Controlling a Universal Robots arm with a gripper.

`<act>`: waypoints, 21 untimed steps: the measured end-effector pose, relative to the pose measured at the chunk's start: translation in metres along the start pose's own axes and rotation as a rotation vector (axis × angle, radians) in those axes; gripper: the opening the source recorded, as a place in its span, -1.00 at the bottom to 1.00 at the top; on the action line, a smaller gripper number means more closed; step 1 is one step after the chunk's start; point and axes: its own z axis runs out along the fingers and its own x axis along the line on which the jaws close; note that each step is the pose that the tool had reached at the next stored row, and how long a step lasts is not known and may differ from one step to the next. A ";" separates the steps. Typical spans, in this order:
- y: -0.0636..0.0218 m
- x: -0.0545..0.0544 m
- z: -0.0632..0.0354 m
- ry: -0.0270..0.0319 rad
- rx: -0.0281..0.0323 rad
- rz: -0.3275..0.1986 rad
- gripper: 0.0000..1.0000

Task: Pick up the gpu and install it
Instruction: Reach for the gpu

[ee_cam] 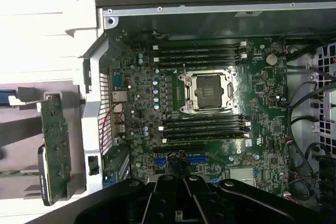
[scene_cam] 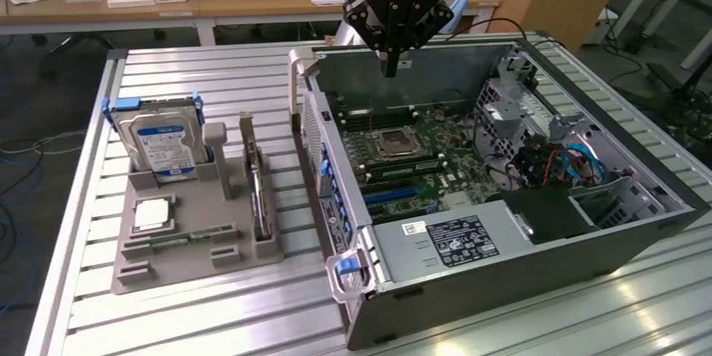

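The gpu (scene_cam: pixel 255 183) stands on edge in a slot of the grey holder (scene_cam: pixel 189 260) on the exterior view's left, a slim dark card. In the wrist view the gpu (ee_cam: pixel 55 145) shows as a green board just outside the case's side wall. My gripper (scene_cam: pixel 391 68) hangs over the far end of the open computer case (scene_cam: pixel 534 248), well away from the gpu, with its fingers together and nothing between them. In the wrist view the gripper (ee_cam: pixel 184 181) looks straight down on the motherboard (ee_cam: pixel 252 129), near the CPU socket.
The grey holder also carries a silver hard drive (scene_cam: pixel 165 144) with a blue-white label, a small square chip (scene_cam: pixel 152 213) and a narrow memory stick (scene_cam: pixel 178 238). Inside the case are the CPU socket (ee_cam: pixel 207 92), a drive cage with cables (scene_cam: pixel 556 164) and the power supply (scene_cam: pixel 468 239). Everything sits on a slatted metal table (scene_cam: pixel 200 323).
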 end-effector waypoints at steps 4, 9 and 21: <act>0.0002 0.001 0.0000 0.0000 0.0000 0.000 -0.79; 0.0002 0.006 0.0000 0.0000 -0.0001 0.000 -0.79; -0.0011 0.042 -0.0001 0.0000 -0.0001 0.000 -0.79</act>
